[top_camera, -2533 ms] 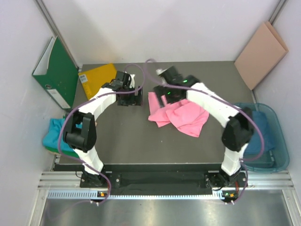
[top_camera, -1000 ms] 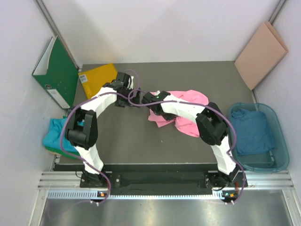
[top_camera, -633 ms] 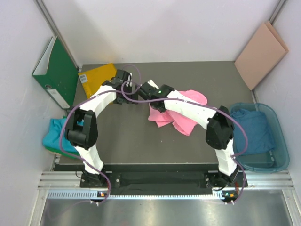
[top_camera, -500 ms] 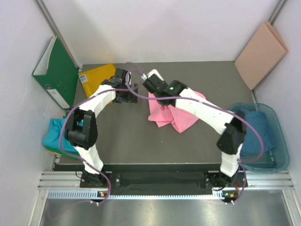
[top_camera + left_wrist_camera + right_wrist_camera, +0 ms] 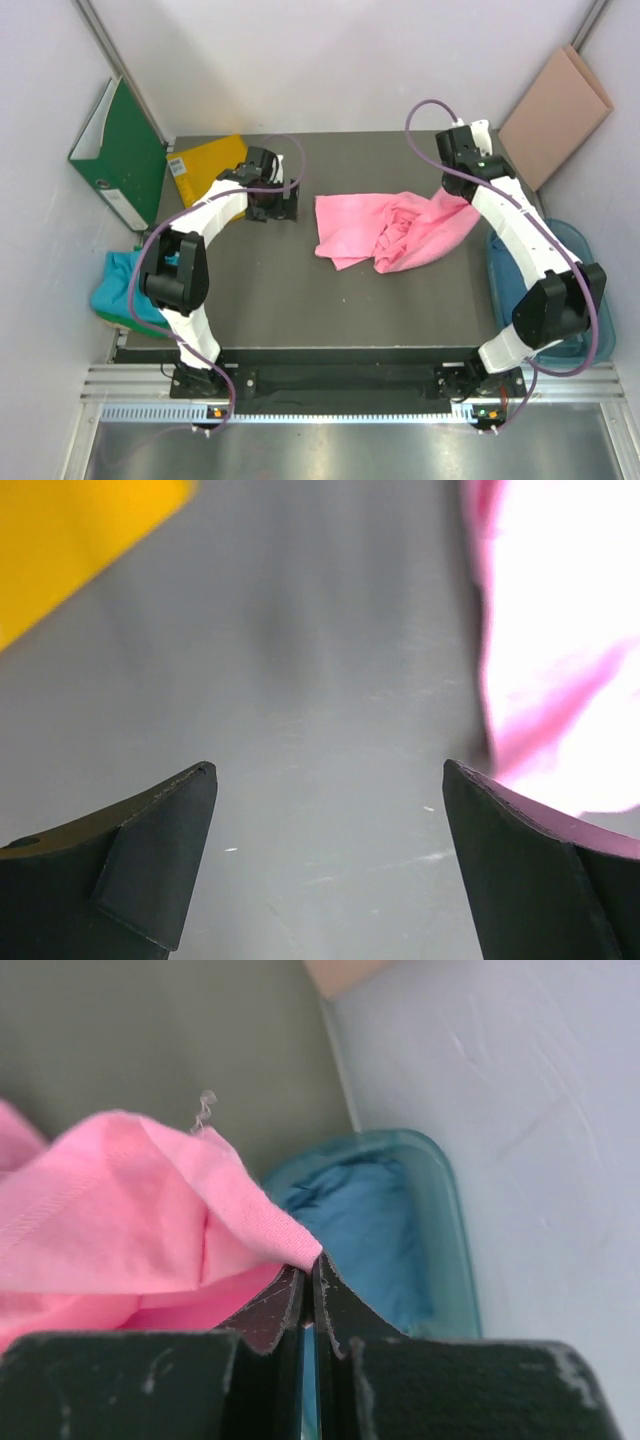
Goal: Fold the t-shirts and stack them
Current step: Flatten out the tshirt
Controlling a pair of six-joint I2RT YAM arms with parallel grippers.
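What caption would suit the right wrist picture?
Shut right gripper pinching the bright pink cloth t-shirt, translucent teal plastic bin beyond.

The bright pink t-shirt is lying unfolded and crumpled across the middle-right of the table. Its left part is spreading out fairly flat, while the right part is bunching up into wrinkles. Its right edge is getting stretched toward the far right corner, where the right gripper is pinching a fold of hem tight. A teal shirt is sitting in a heap off the table's left edge. A dark blue one is lying bunched inside the see-through teal bin on the right.
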